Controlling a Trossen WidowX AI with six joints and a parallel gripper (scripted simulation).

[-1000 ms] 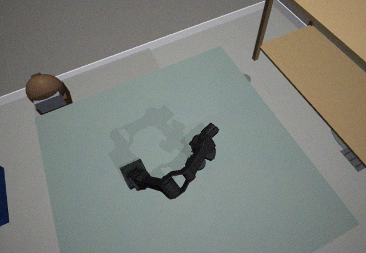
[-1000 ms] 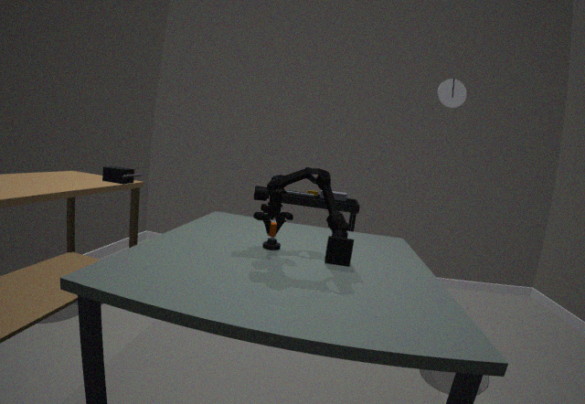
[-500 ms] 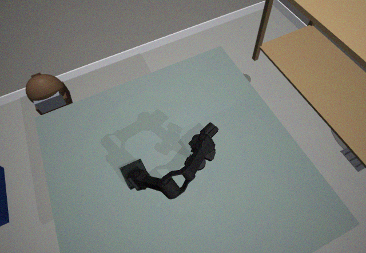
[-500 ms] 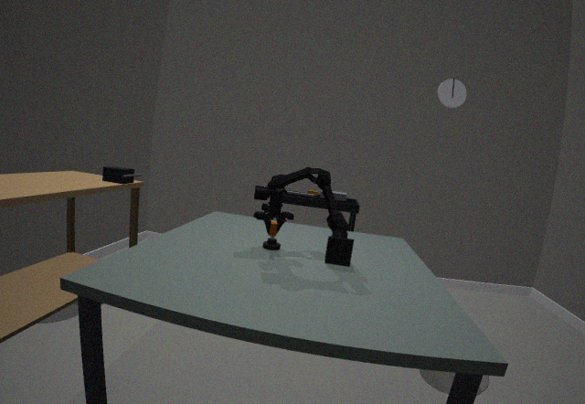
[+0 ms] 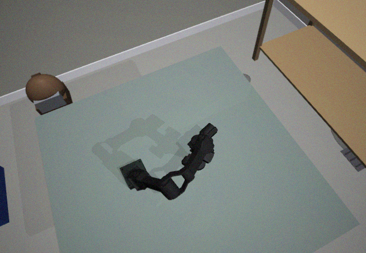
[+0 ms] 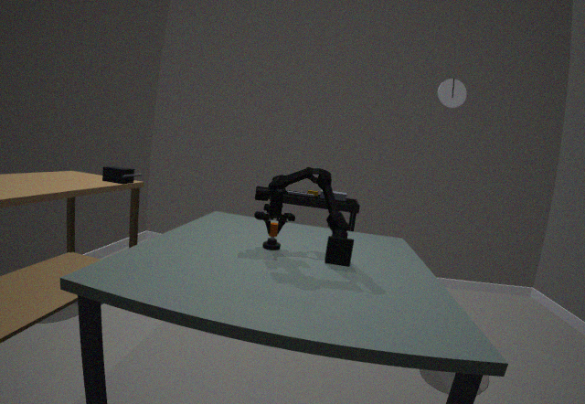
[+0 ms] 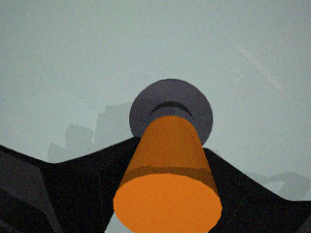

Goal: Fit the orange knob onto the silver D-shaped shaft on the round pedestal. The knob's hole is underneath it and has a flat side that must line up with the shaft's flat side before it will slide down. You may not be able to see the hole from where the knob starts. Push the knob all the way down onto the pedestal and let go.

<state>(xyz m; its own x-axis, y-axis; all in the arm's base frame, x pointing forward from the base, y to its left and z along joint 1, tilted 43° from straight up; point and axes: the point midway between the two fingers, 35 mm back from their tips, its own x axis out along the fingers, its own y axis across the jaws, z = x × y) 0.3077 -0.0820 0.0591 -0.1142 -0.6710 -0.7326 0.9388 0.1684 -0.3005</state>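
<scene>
The orange knob (image 6: 273, 228) (image 7: 167, 204) is upright between the fingers of my gripper (image 6: 273, 231) (image 7: 170, 148), which is shut on it. The knob is over the dark round pedestal (image 6: 271, 245) (image 7: 141, 109). In the exterior view its lower end is just above the pedestal's raised middle, with a small greyish bit between them. In the wrist view the knob covers the near part of the pedestal. The D-shaped shaft's flat side and the knob's hole cannot be made out. In the top view the arm hides the knob, and the pedestal cannot be made out clearly.
The pedestal stands on the pale green table (image 5: 251, 200) (image 6: 212, 291). The arm's black base (image 5: 130, 174) (image 6: 339, 250) stands on the same table, to the right of the pedestal in the exterior view. A wooden shelf unit (image 5: 319, 67) (image 6: 42, 185) is beyond the table.
</scene>
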